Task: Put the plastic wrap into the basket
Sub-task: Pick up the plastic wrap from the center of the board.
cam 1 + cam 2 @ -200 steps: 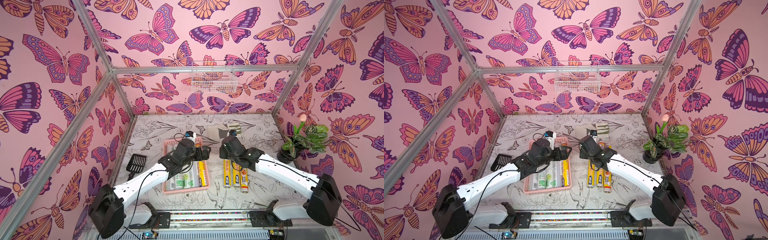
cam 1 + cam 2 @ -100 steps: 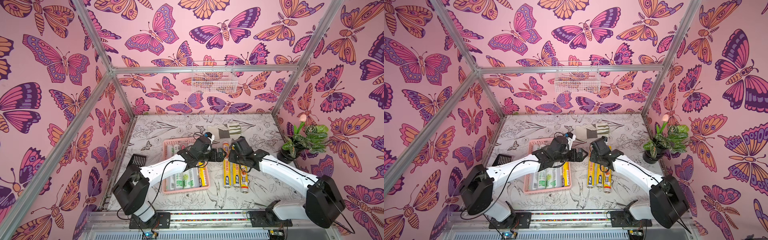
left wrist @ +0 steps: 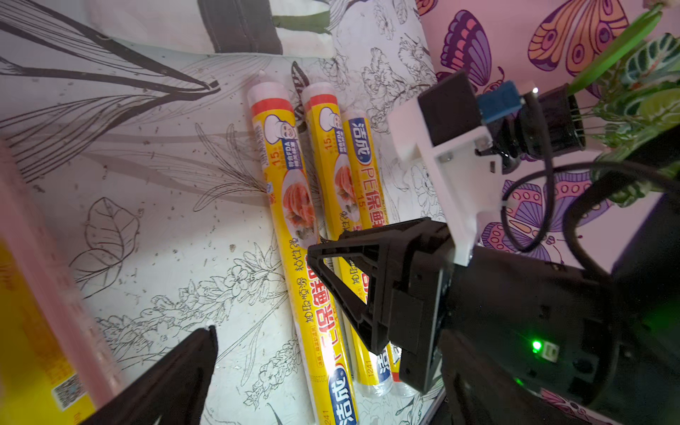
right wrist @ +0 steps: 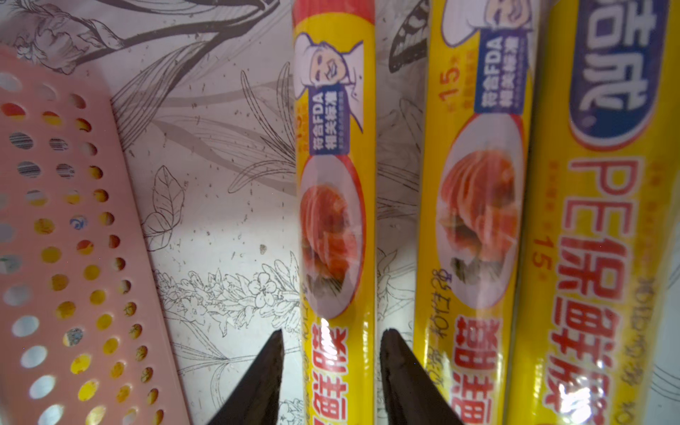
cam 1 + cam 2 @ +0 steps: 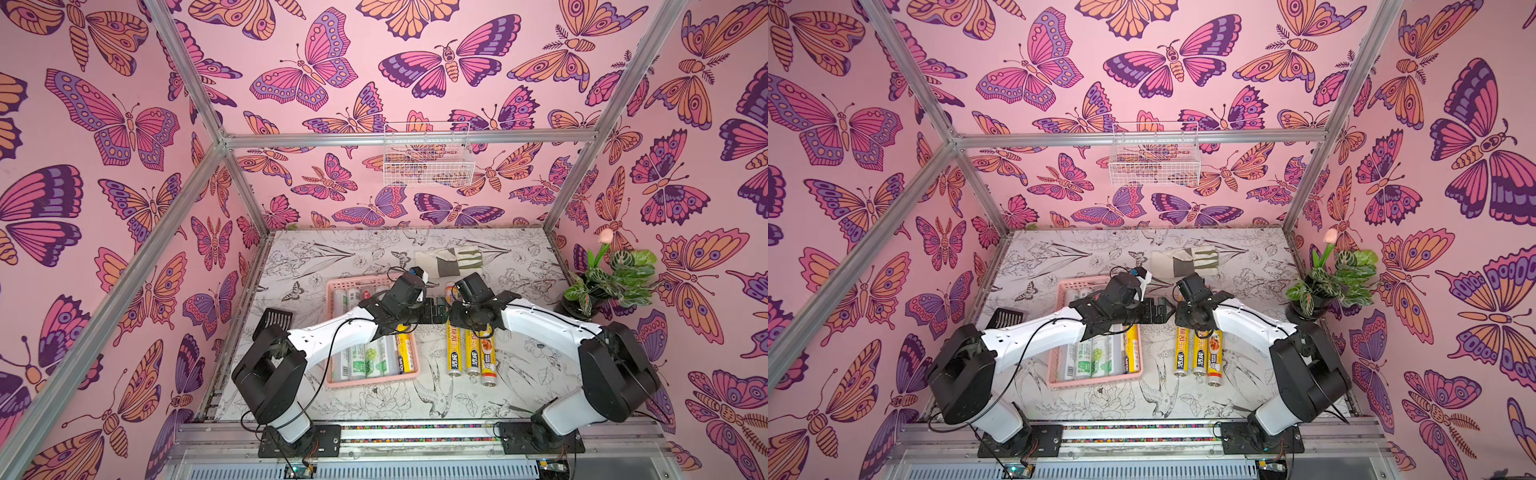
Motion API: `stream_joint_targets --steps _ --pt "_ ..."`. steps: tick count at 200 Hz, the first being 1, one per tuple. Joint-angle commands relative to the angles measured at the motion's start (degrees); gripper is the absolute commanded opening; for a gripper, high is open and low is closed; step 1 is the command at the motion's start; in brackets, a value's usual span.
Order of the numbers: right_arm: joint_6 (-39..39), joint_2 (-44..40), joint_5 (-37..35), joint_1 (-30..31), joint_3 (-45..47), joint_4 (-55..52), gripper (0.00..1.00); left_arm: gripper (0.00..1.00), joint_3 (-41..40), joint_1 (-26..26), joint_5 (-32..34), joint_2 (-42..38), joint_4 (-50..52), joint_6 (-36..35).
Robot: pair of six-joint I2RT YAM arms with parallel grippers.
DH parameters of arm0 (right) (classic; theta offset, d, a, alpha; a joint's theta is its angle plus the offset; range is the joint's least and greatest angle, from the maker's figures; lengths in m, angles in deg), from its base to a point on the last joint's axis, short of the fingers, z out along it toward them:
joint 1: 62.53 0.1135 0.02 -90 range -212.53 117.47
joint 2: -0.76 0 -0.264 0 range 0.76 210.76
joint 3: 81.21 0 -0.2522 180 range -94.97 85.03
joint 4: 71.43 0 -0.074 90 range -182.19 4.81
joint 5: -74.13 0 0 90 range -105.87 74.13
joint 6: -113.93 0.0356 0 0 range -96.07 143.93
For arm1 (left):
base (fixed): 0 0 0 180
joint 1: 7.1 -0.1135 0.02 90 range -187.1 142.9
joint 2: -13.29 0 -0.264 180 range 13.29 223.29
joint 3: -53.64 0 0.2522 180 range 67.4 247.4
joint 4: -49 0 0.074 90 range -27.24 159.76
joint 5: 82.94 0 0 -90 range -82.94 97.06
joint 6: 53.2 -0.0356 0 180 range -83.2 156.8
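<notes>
Right end effector (image 4: 333,353) narrowly parted astride the yellow roll (image 4: 335,184) nearest the basket (image 5: 374,381); lying on desk (image 5: 519,374), just right of centre in both top views, long axis top to bottom, parallel to basket's long side. Left end effector (image 5: 438,311) agape, empty.

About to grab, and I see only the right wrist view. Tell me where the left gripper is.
Observer: The left gripper hovers over the gap between basket and rolls, close beside the right gripper.
Operator: Report what the basket holds.
Observer: Whitish rolls, plus one yellow roll against the wall nearest the loose rolls.
</notes>
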Motion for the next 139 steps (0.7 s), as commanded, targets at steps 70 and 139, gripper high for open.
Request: stream_joint_targets --steps 70,139 --pt "-4.4 7.3 -0.1 -0.3 -5.8 -5.0 0.50 1.00 -2.2 -0.5 6.4 -4.7 3.4 0.7" --pt "-5.0 11.0 1.6 -0.3 -7.8 -6.2 0.51 1.00 -3.2 -1.0 6.6 -5.8 3.5 0.5"
